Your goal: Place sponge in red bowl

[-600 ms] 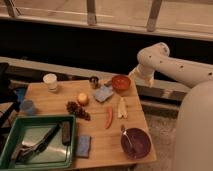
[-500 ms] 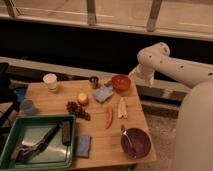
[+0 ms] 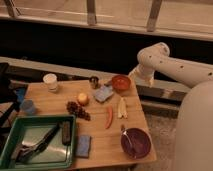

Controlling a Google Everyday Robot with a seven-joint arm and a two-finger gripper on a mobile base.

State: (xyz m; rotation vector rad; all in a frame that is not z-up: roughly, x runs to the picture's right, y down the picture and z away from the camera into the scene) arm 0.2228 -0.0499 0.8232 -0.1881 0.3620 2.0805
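**Sponge Transfer: Approach and Grasp**

The gripper (image 3: 134,78) hangs at the far right edge of the table (image 3: 55,100), just beside the red bowl (image 3: 120,82). It is wide open and holding nothing. The sponge (image 3: 83,145) lies flat near the front edge, just right of the green tray (image 3: 38,119) and well apart from the gripper and the bowl.

Judged step: reach for the sponge.
- Travel high over the pepper (image 3: 109,116).
- Descend vertically, straddle the sponge's narrow width, and keep off the tray wall.
- Do not take the paler pad (image 3: 103,93) lying just beside the red bowl.

Contents:
- The red bowl appears empty.
- The tray holds dark utensils.
- The purple bowl (image 3: 136,142) holds a spoon
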